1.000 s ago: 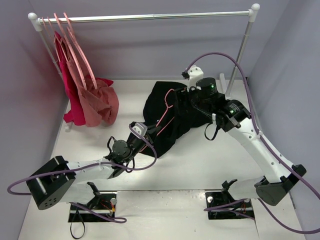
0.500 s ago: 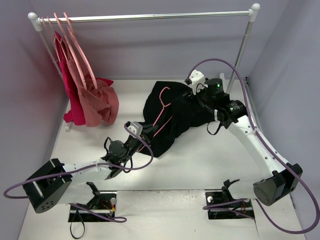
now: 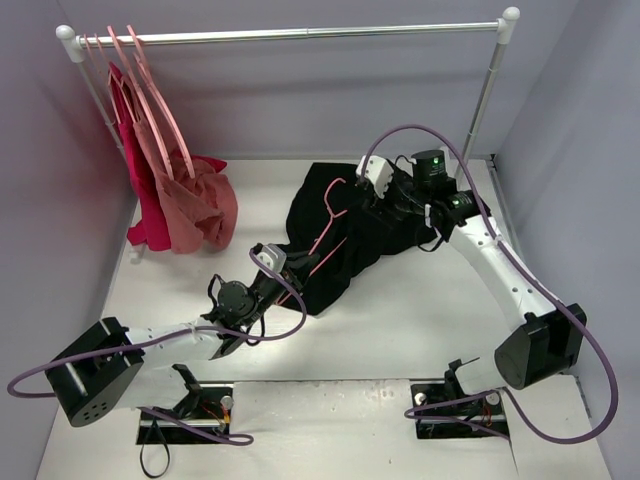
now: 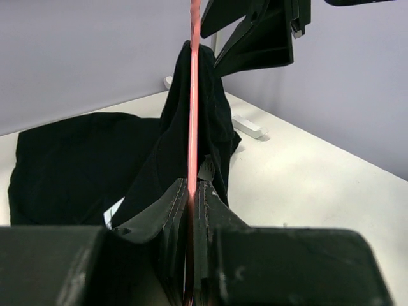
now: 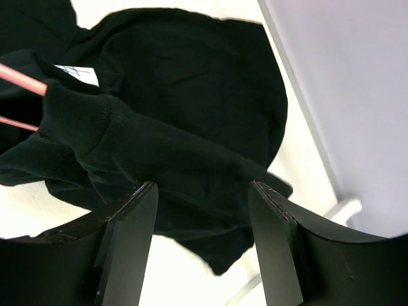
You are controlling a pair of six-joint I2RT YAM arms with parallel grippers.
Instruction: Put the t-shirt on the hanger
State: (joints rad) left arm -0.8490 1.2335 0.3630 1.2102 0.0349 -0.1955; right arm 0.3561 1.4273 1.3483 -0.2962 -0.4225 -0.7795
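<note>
The black t-shirt (image 3: pixel 345 235) lies crumpled on the white table, partly draped over the thin pale-pink hanger (image 3: pixel 322 240), whose hook (image 3: pixel 332 192) pokes out at the top. My left gripper (image 3: pixel 283 270) is shut on the hanger's lower end. In the left wrist view the pink bar (image 4: pixel 194 95) runs straight up from the shut jaws, with shirt fabric (image 4: pixel 210 108) behind it. My right gripper (image 3: pixel 383 207) hovers over the shirt's right side. Its fingers (image 5: pixel 135 213) stand open above a fold of the t-shirt (image 5: pixel 191 159), and the hanger (image 5: pixel 19 76) shows at the left.
A clothes rail (image 3: pixel 300 35) spans the back. A crimson garment (image 3: pixel 140 195) and a rose-pink garment (image 3: pixel 200 205) hang from pink hangers at its left end. The rail's right post (image 3: pixel 482 100) stands just behind the right arm, and its white foot (image 4: pixel 248 125) rests on the table.
The right arm has swung its wrist round and drawn its elbow back left, and its jaws have narrowed a little. The left gripper slid slightly down-left with the hanger, then held still.
</note>
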